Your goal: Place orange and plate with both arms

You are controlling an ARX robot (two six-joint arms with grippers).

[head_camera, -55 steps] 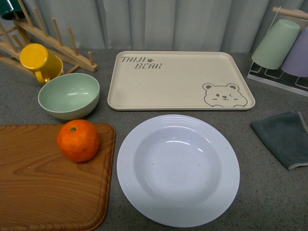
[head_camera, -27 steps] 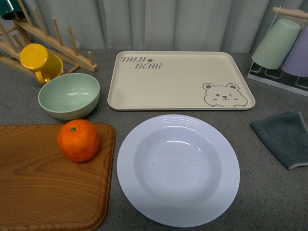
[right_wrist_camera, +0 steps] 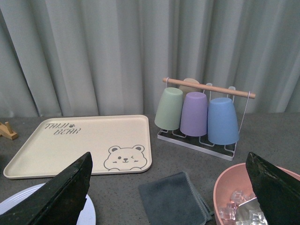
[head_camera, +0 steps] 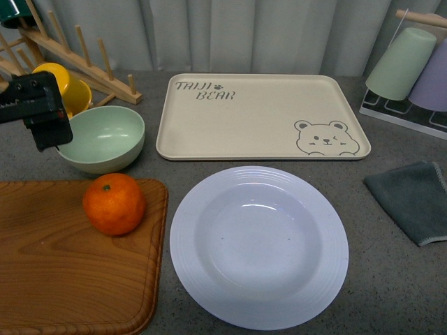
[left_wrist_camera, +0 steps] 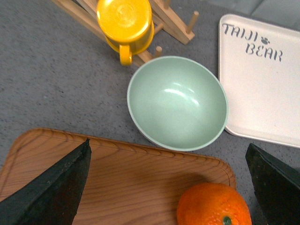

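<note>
The orange (head_camera: pixel 114 203) sits on the far right part of a wooden board (head_camera: pixel 70 272). It also shows in the left wrist view (left_wrist_camera: pixel 213 207). The white ridged plate (head_camera: pixel 258 246) lies empty on the grey table, right of the board; its edge shows in the right wrist view (right_wrist_camera: pixel 89 214). My left gripper (head_camera: pixel 47 132) hangs over the pale green bowl's left rim, behind and left of the orange. In its own view the left gripper (left_wrist_camera: pixel 168 143) is open and empty. My right gripper (right_wrist_camera: pixel 168 154) is open and empty, and out of the front view.
A pale green bowl (head_camera: pixel 101 138), a yellow mug (head_camera: pixel 59 77) and a wooden rack (head_camera: pixel 77 45) stand at the back left. The beige bear tray (head_camera: pixel 258 115) lies behind the plate. A grey cloth (head_camera: pixel 412 199), a cup rack (head_camera: pixel 408 70) and a pink bowl with ice (right_wrist_camera: pixel 239 201) are at the right.
My left arm has come into the front view from the left, over the mug and bowl. The orange and plate have not moved.
</note>
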